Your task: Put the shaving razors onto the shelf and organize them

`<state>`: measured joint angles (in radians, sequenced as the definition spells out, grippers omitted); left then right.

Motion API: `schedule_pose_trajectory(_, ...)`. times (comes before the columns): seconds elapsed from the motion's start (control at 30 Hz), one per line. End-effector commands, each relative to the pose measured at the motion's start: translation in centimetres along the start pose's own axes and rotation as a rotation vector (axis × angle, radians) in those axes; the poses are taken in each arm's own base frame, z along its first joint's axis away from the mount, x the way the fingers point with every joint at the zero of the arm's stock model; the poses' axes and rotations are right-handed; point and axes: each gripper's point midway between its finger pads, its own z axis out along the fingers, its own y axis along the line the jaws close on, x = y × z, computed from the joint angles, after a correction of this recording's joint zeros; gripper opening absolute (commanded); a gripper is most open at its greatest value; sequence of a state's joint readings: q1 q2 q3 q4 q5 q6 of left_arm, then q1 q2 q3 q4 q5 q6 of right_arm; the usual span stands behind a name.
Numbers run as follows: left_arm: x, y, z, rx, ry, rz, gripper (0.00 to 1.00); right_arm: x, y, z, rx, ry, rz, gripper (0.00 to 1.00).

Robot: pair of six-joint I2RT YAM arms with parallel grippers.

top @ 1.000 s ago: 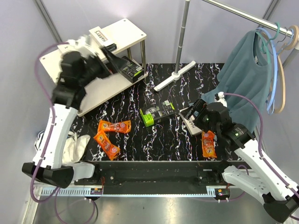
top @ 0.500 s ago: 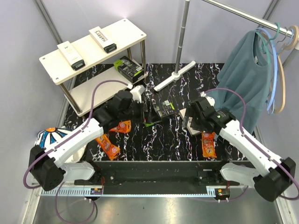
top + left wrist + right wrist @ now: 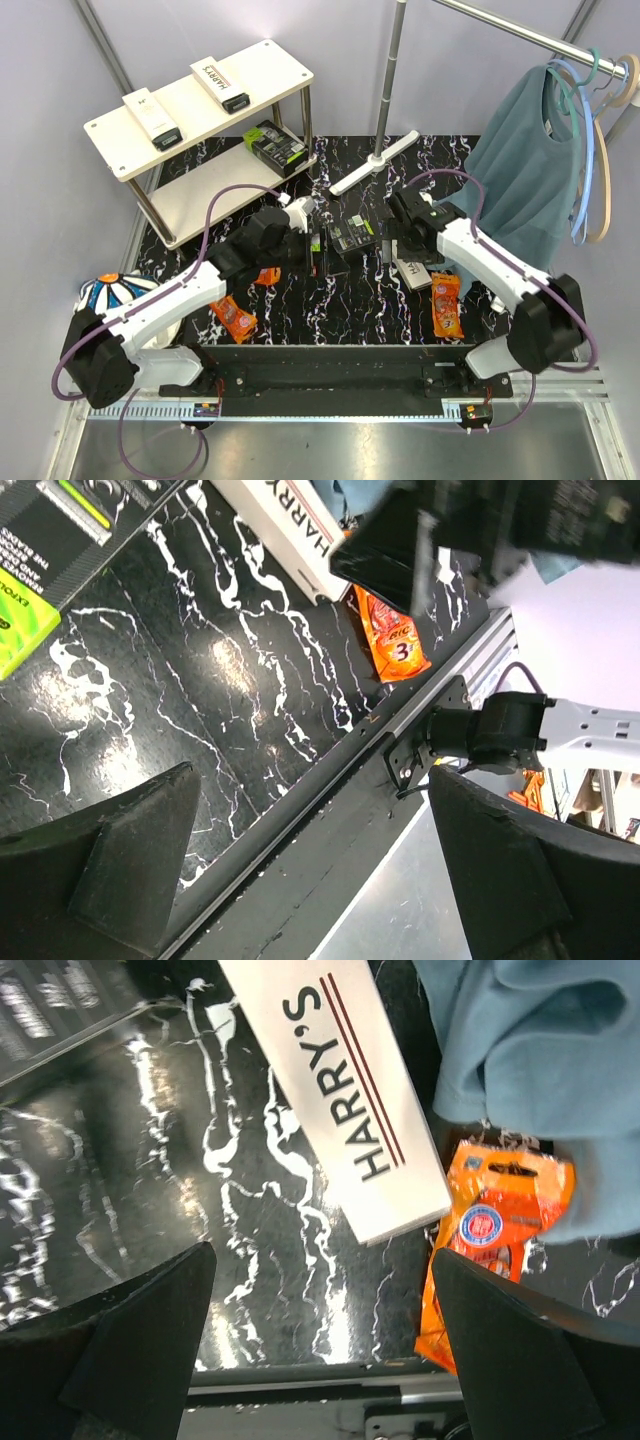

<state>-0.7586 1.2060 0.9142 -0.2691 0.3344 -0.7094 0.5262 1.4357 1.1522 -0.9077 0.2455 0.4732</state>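
The shelf stands at the back left with two white HARRY'S boxes on its top board and a black-and-green pack on the lower board. On the black marble table lie another black-and-green pack, a white HARRY'S box and orange packets. My left gripper hangs open and empty just left of the green pack. My right gripper is open and empty beside the white box.
A metal clothes rail with a teal shirt and hangers stands at the right. Its white T-shaped foot lies behind the packs. A patterned object sits off the table's left edge. The black front rail runs below.
My left arm has swung from the shelf down to the table's middle, leaving a black-and-green pack on the lower board. My right gripper has moved down, staying near the white box.
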Motion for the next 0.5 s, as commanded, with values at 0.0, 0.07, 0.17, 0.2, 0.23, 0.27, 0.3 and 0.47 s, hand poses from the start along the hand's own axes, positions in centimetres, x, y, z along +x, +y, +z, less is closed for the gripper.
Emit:
schedule_pose_trajectory(0.0, -0.1, -1.3, -0.3, 0.072, -0.018, 0.013, 0.99, -1.9, 0.5, 1.4, -0.045, 0.004, -0.07, 1.0)
schedule_pose_trajectory(0.07, 0.3, -1.0, -0.2, 0.065, -0.009, 0.007, 0.99, -2.2, 0.0, 2.6, -0.041, 0.023, -0.068, 1.0)
schedule_pose_trajectory(0.17, 0.6, -0.5, -0.1, 0.054, -0.007, 0.001, 0.99, -2.5, -0.5, 3.5, -0.036, 0.037, -0.074, 1.0)
schedule_pose_trajectory(0.2, 0.7, -0.4, 0.0, 0.053, -0.002, -0.001, 0.99, -2.5, -0.6, 3.7, -0.045, 0.04, -0.072, 1.0)
schedule_pose_trajectory(0.23, 0.9, -0.3, 0.0, 0.051, 0.002, -0.002, 0.99, -2.5, -0.6, 4.0, -0.059, 0.044, -0.069, 1.0)
schedule_pose_trajectory(0.27, 1.2, 0.0, 0.1, 0.047, 0.01, -0.005, 0.99, -2.7, -0.1, 4.3, -0.094, 0.043, -0.068, 1.0)
schedule_pose_trajectory(0.3, 1.3, 0.1, 0.2, 0.045, 0.016, -0.009, 0.99, -2.7, -0.2, 4.6, -0.099, 0.047, -0.066, 1.0)
schedule_pose_trajectory(0.47, 1.9, 0.4, 0.5, 0.045, 0.035, -0.022, 0.99, -1.6, -0.1, 7.5, -0.085, 0.116, -0.086, 1.0)
